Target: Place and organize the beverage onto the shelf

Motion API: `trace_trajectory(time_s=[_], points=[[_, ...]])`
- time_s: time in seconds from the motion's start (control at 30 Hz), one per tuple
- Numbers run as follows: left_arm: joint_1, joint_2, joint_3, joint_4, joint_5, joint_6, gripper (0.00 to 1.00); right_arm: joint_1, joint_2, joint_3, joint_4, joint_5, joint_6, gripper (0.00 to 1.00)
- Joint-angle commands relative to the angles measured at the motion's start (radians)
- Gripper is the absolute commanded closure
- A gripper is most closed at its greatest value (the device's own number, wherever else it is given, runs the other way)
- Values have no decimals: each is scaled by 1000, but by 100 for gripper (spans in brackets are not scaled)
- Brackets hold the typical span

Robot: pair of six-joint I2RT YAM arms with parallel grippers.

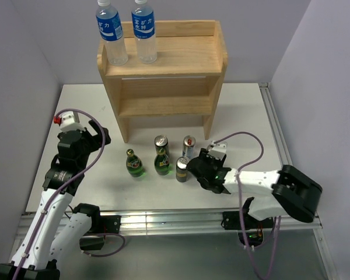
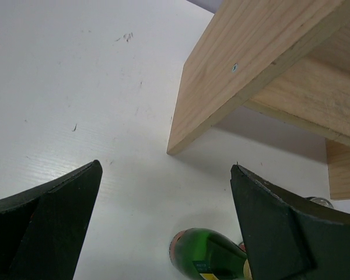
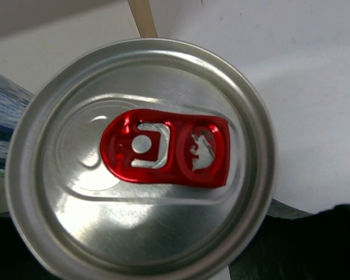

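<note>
A light-wood shelf [image 1: 181, 55] stands at the back of the white tabletop [image 1: 245, 116]. Two water bottles [image 1: 112, 32] already stand on its top board. Still waiting on the tabletop in front are two green glass bottles [image 1: 134, 164] and three cans [image 1: 161, 142]. The left tool [image 2: 166, 175] gapes wide high up to the left of the green bottles. The right tool [image 1: 193, 168] sits right at a can. Its camera shows a red-tabbed can top [image 3: 143, 157] very close, but I cannot tell whether it grips.

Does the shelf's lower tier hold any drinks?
No, the lower tier is bare; only two water bottles stand on the top board.
</note>
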Motion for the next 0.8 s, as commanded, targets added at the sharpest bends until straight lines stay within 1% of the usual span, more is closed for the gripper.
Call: trace_trajectory(time_s=[0.0,0.03,0.07,0.1,0.13,0.17,0.2,0.23,0.27,0.3,0.33,0.37,0.4,0.43,0.47,0.5,0.53,0.57,0.6,0.67,0.73,0.77], points=[[-6,23,70,61,-20,-13,1,-3,-169,122,-238,32,24,100],[-6,29,76,63,-19,-13,1,-3,-236,146,-273,28,4,100],[-6,34,83,67,-11,-8,1,-3,-265,171,-304,19,-45,100],[-6,46,102,67,-1,-8,2,-2,-292,230,-344,14,-84,100],[-7,51,111,71,1,-11,2,-2,-330,261,-352,6,-131,100],[-7,55,117,72,4,-10,2,-3,-342,295,-353,-17,-239,100],[-7,63,126,84,15,-4,2,-5,-353,374,-364,-26,-289,100],[-7,69,133,87,16,-4,2,-3,-352,417,-367,-35,-335,100],[-7,74,139,89,21,-4,3,-6,-347,465,-375,-55,-418,100],[-7,85,152,97,27,-1,3,-8,-329,572,-408,-61,-449,100],[-7,91,157,100,36,0,3,-8,-319,623,-418,-69,-484,100],[-7,98,163,101,39,-8,4,-8,-310,674,-421,-75,-553,100],[-7,112,177,106,46,-11,4,-8,-298,777,-430,-83,-585,100],[-6,120,183,109,58,-16,5,-8,-274,824,-421,-92,-621,100],[-7,125,188,112,62,-23,5,-15,-258,872,-413,-107,-694,100],[-7,132,194,118,65,-27,6,-21,-240,975,-421,-119,-719,100],[-7,134,195,129,69,-30,6,-29,-199,1026,-422,-139,-772,100],[-7,132,196,133,69,-36,6,-47,-175,1076,-427,-162,-794,100],[-7,131,194,138,70,-37,6,-60,-124,1178,-448,-196,-808,100],[-9,125,186,150,84,-48,6,-98,-76,1304,-462,-247,-857,100],[-7,112,177,153,93,-54,6,-121,-7,1378,-476,-300,-886,100],[-9,109,166,155,99,-62,6,-133,18,1454,-497,-320,-892,100]])
